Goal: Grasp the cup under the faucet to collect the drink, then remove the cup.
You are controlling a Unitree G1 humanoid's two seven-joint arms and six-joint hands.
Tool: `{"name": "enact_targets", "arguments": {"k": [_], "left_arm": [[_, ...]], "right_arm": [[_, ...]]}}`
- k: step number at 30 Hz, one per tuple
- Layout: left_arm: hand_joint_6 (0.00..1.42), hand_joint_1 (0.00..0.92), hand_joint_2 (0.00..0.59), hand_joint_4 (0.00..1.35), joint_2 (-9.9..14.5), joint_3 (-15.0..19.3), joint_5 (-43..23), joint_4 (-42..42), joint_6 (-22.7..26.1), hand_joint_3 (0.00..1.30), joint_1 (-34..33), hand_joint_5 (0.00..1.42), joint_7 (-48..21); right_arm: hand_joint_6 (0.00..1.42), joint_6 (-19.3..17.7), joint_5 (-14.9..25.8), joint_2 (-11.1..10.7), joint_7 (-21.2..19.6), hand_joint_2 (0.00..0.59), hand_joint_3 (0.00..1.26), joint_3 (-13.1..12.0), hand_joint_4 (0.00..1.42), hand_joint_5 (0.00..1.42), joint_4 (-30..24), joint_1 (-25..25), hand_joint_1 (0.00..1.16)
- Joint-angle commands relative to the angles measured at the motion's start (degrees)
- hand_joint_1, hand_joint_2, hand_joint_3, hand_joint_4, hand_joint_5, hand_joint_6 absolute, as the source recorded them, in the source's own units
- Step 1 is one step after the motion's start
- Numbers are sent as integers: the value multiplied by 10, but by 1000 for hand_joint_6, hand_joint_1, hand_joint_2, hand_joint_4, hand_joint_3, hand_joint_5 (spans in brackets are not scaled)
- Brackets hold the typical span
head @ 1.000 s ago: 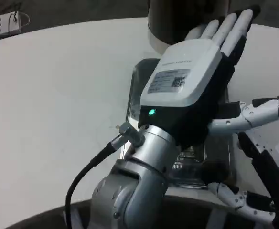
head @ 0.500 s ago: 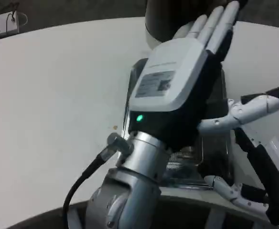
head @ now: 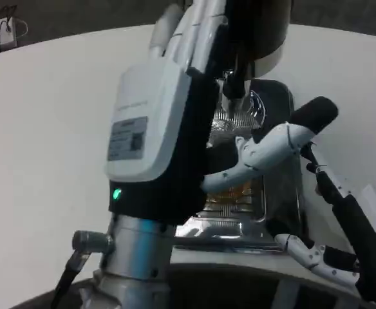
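Left robot hand [head: 156,129] fills mid-frame, moving left; can't tell its grip. The cup is hidden. Right robot hand [head: 333,261] waits lower right, fingers apart. Best: keep it upright, centred over the drip tray [head: 239,219].

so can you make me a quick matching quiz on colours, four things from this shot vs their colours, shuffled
Things:
1. back of left hand
2. tray
3. thumb tip
4. light by the wrist

Colours:
a. green
b. white
c. black
d. shiny metal

Pairs: 1-b, 2-d, 3-c, 4-a
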Motion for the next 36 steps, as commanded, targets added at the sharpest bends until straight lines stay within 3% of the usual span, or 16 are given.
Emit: {"name": "enact_targets", "arguments": {"k": [1,5,15,23,30,36], "left_arm": [[0,0,124,0,11,16,-1,-29,-5,15,50,83,2],[0,0,124,0,24,25,5,-53,-9,15,111,90,-2],[7,0,124,0,66,52,24,-76,-38,7,292,107,22],[9,0,121,0,81,58,33,-42,-70,17,352,117,67],[18,0,124,0,121,89,17,11,-111,33,376,132,99],[22,0,124,0,121,78,26,17,-115,34,397,137,96]], "right_arm": [[231,-9,5,0,-9,296,0,4,43,109,8,-6,429],[231,-28,0,-8,-18,296,0,7,43,109,16,-11,429],[231,-35,29,-9,-11,291,0,9,43,109,40,-35,434],[235,-38,46,-9,-6,279,0,16,42,109,57,-53,456],[250,-35,67,-6,1,264,0,19,42,123,71,-73,488],[251,-25,75,5,-2,251,0,22,52,123,99,-100,533]]}}
